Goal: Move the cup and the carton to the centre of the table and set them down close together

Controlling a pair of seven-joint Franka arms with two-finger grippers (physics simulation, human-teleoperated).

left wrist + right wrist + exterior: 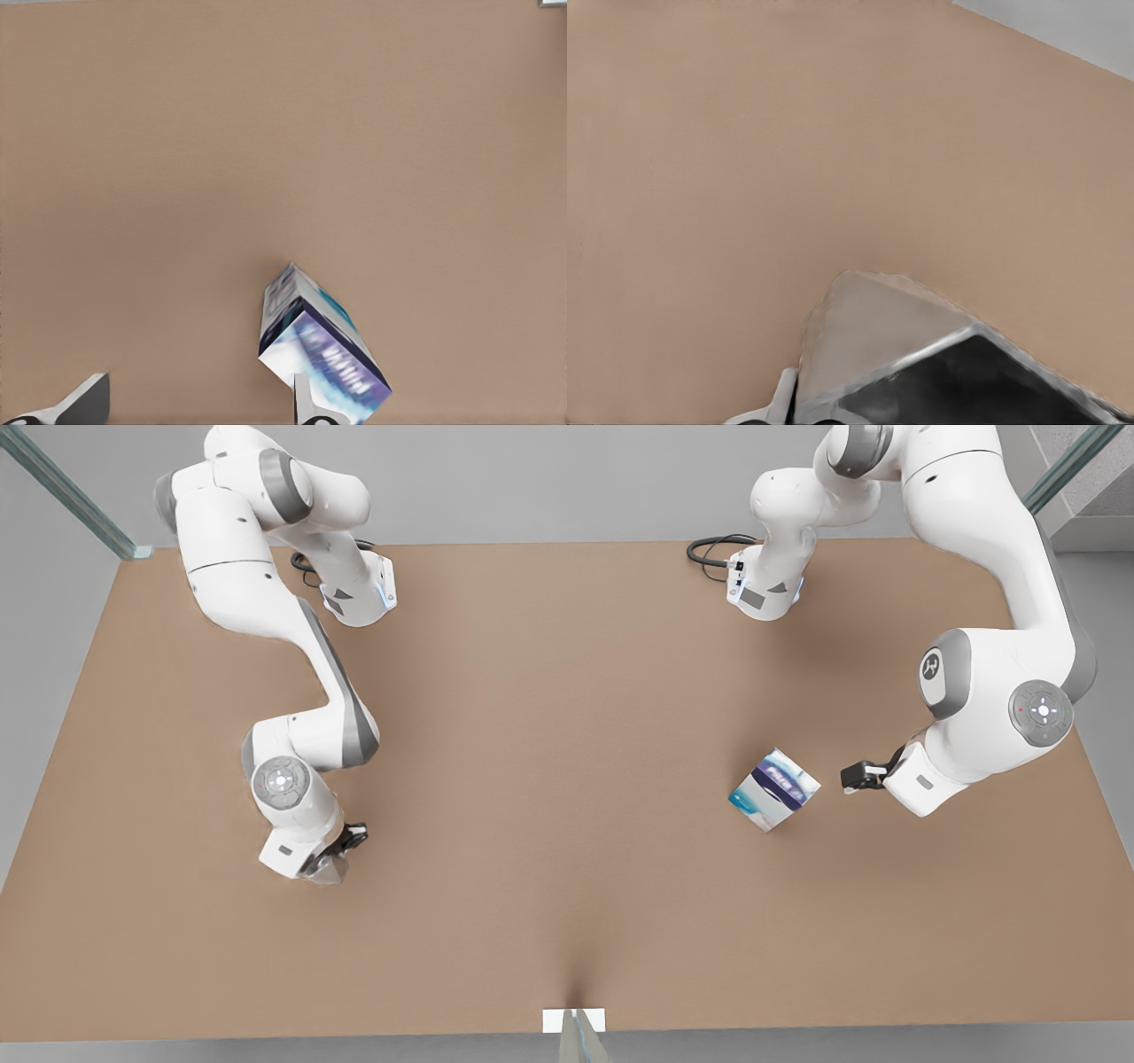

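1. Carton (pixel 774 789): rests tilted on the table (pixel 567 717), toward the front view's right.
2. Left gripper (pixel 852 777): just beside the carton, fingers (pixel 84 400) spread, holding nothing.
3. Cup (pixel 877 341): far from the carton, held in the right gripper (pixel 341 850).

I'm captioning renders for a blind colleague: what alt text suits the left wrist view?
A white carton with a blue-purple band and teal patches sits tilted on the plain brown table, just ahead of the left claw, at the right-hand one of its spread fingertips.
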